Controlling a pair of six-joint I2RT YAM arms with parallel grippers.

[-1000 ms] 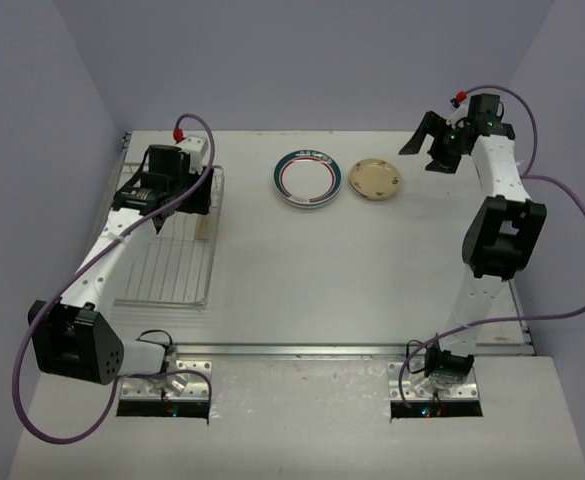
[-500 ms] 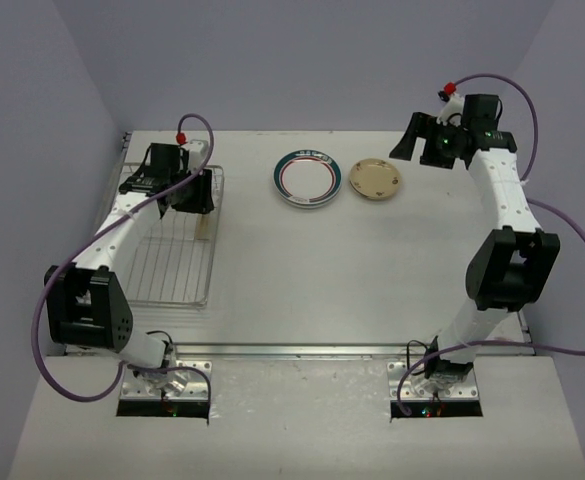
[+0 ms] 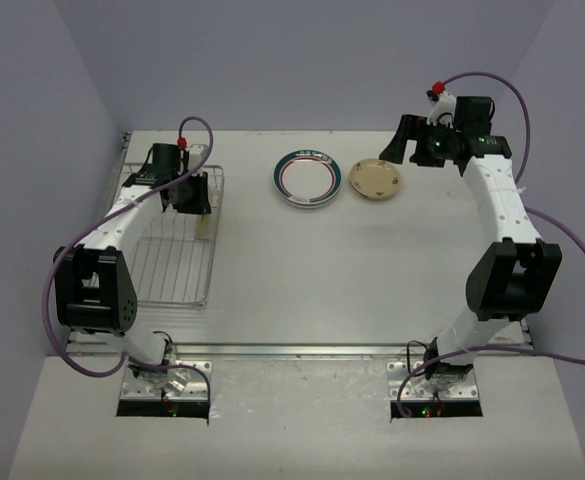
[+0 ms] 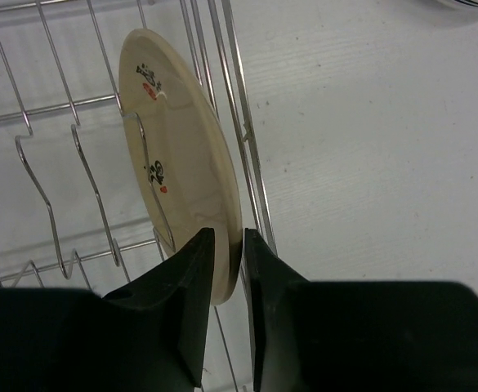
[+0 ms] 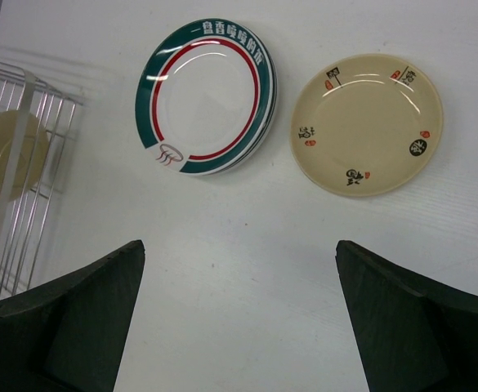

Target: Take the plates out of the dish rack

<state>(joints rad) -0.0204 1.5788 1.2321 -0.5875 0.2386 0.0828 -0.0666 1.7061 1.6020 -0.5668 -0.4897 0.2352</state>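
A tan plate (image 4: pixel 181 163) stands on edge in the silver wire dish rack (image 4: pixel 240 122), at its right rim. My left gripper (image 4: pixel 229 245) is shut on this plate's lower edge, one finger on each face. From above, the left gripper (image 3: pixel 194 195) is over the rack's (image 3: pixel 172 270) far right corner, and the plate (image 3: pixel 204 228) shows as a thin sliver. A teal-rimmed plate with a red ring (image 3: pixel 307 178) and a second tan plate (image 3: pixel 375 179) lie flat on the table. My right gripper (image 3: pixel 402 150) is open and empty, just behind and right of them.
The right wrist view shows the teal-rimmed plate (image 5: pixel 206 94), the tan plate (image 5: pixel 367 122) and the rack's corner (image 5: pixel 22 106) at the left edge. The rack's other slots hold nothing. The table's back edge meets the wall (image 3: pixel 302 60).
My left gripper has moved down at the rack's far right corner and closed onto the standing tan plate. My right arm has swung left, toward the two plates on the table.
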